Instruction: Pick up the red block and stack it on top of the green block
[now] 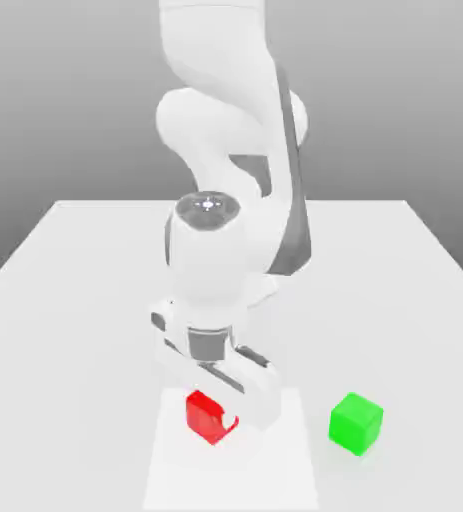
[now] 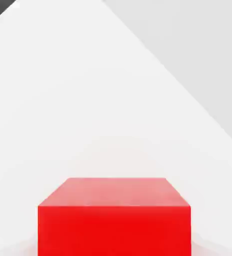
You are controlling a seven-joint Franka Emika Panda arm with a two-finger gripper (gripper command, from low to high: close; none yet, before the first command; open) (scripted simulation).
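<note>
The tool is held low over the white sheet (image 1: 180, 480), at the lower centre of the exterior view; whether it is apart or clamped cannot be told. Directly beneath it the red block (image 1: 207, 416) is seen, partly covered by the hand, and it is perhaps resting on the sheet, though its underside is poorly shown. The green block (image 1: 356, 424) is placed toward the exterior view's lower right, on the bare desk (image 1: 65, 350), well apart from the red one.

The step in hand is judged to be the grasp. The pads are best kept square to two opposite faces, closed evenly at mid-height, and the block lifted straight up before any sideways travel, so that it is not twisted.

One red block, one green block, one sheet and one arm are counted.
</note>
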